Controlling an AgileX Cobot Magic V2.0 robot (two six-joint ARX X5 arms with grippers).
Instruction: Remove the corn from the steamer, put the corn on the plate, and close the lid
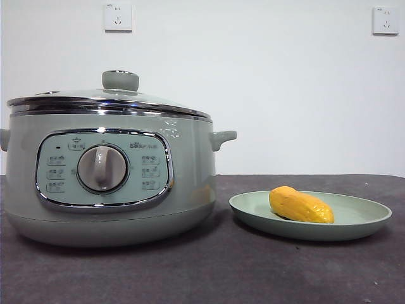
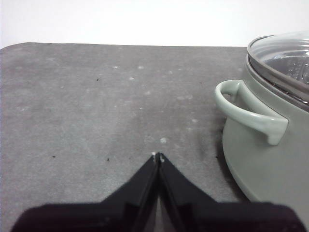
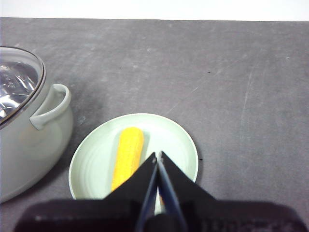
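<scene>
Lying lengthwise across the plate (image 1: pixel 354 223), the corn (image 1: pixel 300 205); both tools (image 2: pixel 158 155) (image 3: pixel 157 153) clenched, empty.

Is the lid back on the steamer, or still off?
On. The lid sits level on the steamer, its chrome rim seated around the top edge, knob upright. The corn already lies on the plate.

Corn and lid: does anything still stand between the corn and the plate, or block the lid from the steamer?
Nothing visible does. The corn already lies on the plate, and the lid sits on the steamer. The right pincer, jaws together, hangs above the plate; the left pincer, also closed, is beside the steamer's handle.
</scene>
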